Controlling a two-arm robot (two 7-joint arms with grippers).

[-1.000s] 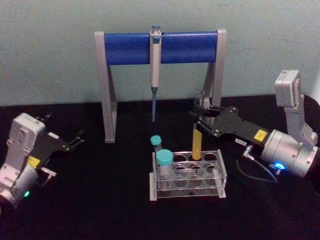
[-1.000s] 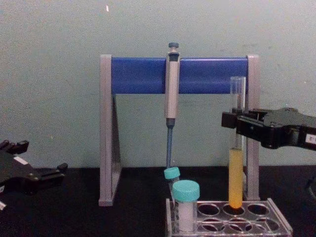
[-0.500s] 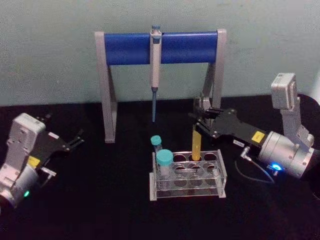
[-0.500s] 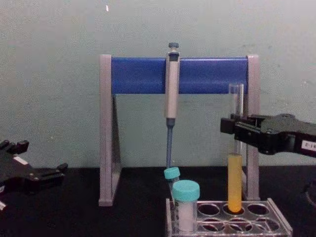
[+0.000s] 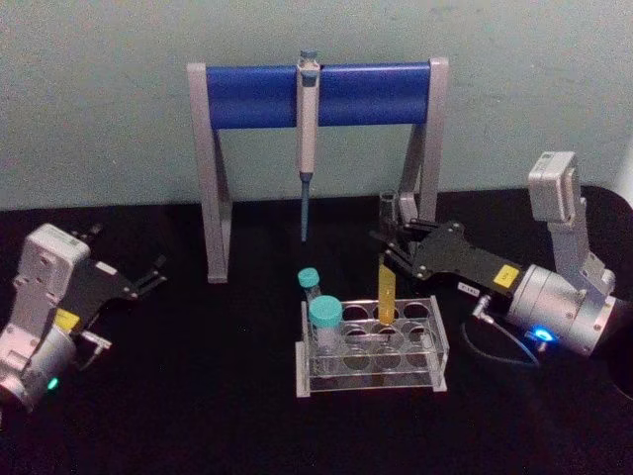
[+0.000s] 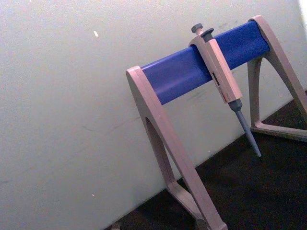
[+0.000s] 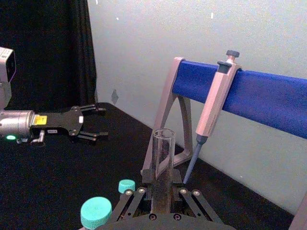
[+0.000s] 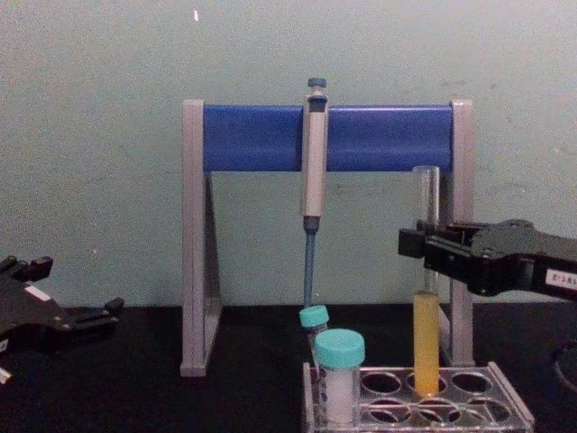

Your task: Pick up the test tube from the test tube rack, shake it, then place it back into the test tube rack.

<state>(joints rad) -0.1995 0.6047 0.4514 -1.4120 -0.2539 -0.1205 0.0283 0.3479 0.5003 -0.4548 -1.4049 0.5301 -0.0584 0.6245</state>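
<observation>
Lowered, the test tube [image 8: 425, 338] enters the rack [image 5: 396, 374], clamped in right gripper [image 8: 419, 245].

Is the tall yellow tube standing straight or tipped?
Upright: the test tube stands vertical, bottom in the test tube rack, gripped by the right end effector.

Colours: test tube [image 8: 426, 338] clear glass, yellow-orange liq; test tube rack [image 8: 508, 394] clear; capped tubes [image 8: 340, 348] teal caps; stand [image 5: 259, 95] blue bar, grey legs; pipette [image 5: 308, 119] grey, blue tip; left gripper [image 5: 150, 274] & right gripper [image 5: 391, 244] black w/ yellow labels; table [image 5: 198, 396] black; wall [image 5: 99, 99] pale green
</observation>
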